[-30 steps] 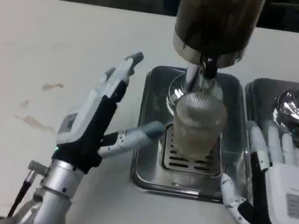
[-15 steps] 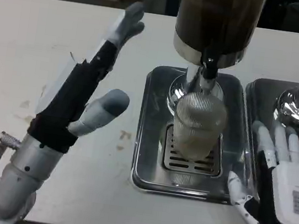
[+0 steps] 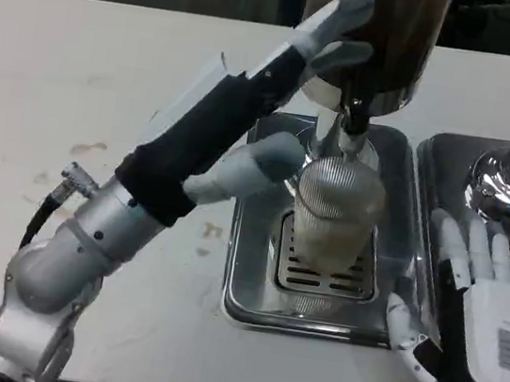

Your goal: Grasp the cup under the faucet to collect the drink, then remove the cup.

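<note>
The white worktop fills the frame. At centre, a dark cylindrical dispenser stands over a steel drip tray. The left hand, fingers spread, reaches its faucet, thumb just beside the ribbed clear cup beneath. The right hand lies open at lower right.

a clear ribbed cup of pale drink, silver slotted tray, white table with brown stains.

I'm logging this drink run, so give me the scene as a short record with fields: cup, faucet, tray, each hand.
cup: ribbed clear cup, upright on the tray grate, under the faucet
faucet: black spout right above the cup
tray: metal drip tray on the white table
left hand: left hand raised near the dispenser, fingers spread, holding nothing
right hand: right hand open, beside the tray
</note>
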`<action>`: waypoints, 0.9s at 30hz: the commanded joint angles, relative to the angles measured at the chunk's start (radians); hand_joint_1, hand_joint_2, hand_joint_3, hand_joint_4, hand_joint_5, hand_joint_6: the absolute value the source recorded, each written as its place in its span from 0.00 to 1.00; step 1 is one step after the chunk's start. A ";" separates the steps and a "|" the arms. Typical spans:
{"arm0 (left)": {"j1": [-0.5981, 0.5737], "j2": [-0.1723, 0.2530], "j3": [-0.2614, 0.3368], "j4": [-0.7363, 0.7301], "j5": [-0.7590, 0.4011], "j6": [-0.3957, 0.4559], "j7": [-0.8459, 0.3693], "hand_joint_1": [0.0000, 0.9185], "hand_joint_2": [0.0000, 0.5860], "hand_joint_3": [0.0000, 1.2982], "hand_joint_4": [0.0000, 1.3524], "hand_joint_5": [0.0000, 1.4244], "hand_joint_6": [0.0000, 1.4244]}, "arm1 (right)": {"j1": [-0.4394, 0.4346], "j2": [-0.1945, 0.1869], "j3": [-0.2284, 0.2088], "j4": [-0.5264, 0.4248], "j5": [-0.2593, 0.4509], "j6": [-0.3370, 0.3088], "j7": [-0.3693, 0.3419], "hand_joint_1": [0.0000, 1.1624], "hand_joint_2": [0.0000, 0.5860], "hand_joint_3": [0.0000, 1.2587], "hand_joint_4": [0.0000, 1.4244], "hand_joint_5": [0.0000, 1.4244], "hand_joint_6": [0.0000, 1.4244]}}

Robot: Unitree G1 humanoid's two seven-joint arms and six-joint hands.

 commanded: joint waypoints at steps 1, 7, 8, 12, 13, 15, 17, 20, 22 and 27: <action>-0.059 -0.024 -0.004 0.033 0.046 0.012 -0.050 0.00 0.13 0.01 0.00 0.08 0.04 | 0.007 0.015 -0.003 0.003 0.003 0.010 -0.025 0.10 0.84 0.06 0.00 0.00 0.06; -0.124 -0.051 -0.001 0.117 0.095 0.007 -0.069 0.00 0.13 0.02 0.00 0.09 0.03 | 0.026 0.032 -0.004 -0.007 0.002 0.020 -0.040 0.10 0.84 0.06 0.00 0.00 0.06; -0.132 -0.056 -0.002 0.130 0.097 0.004 -0.072 0.00 0.13 0.02 0.00 0.09 0.03 | 0.028 0.034 -0.004 -0.007 0.002 0.020 -0.042 0.10 0.84 0.06 0.00 0.00 0.06; -0.174 -0.078 -0.007 0.188 0.121 -0.022 -0.078 0.00 0.13 0.02 0.00 0.08 0.03 | 0.036 0.047 -0.003 -0.009 0.001 0.027 -0.050 0.11 0.84 0.06 0.00 0.00 0.06; -0.187 -0.087 -0.007 0.201 0.126 -0.028 -0.077 0.00 0.13 0.02 0.00 0.08 0.02 | 0.037 0.048 -0.003 -0.009 0.001 0.028 -0.052 0.11 0.84 0.06 0.00 0.00 0.06; -0.204 -0.100 -0.007 0.224 0.130 -0.035 -0.075 0.00 0.13 0.03 0.00 0.07 0.02 | 0.038 0.051 -0.003 -0.009 0.002 0.031 -0.054 0.11 0.84 0.06 0.00 0.00 0.06; -0.217 -0.109 -0.007 0.247 0.129 -0.038 -0.079 0.00 0.13 0.03 0.00 0.07 0.02 | 0.038 0.053 -0.002 -0.009 0.003 0.033 -0.056 0.11 0.84 0.06 0.00 0.00 0.06; -0.226 -0.123 -0.013 0.292 0.134 -0.042 -0.087 0.00 0.13 0.03 0.00 0.07 0.02 | 0.040 0.057 -0.004 -0.010 0.005 0.035 -0.057 0.11 0.84 0.06 0.00 0.00 0.06; -0.225 -0.128 -0.019 0.312 0.137 -0.050 -0.097 0.00 0.13 0.03 0.00 0.07 0.02 | 0.041 0.058 -0.005 -0.010 0.005 0.036 -0.058 0.11 0.84 0.06 0.00 0.00 0.06; -0.197 -0.135 -0.030 0.312 0.132 -0.069 -0.119 0.00 0.13 0.03 0.00 0.07 0.02 | 0.042 0.057 -0.008 -0.012 0.006 0.035 -0.056 0.11 0.84 0.06 0.00 0.00 0.06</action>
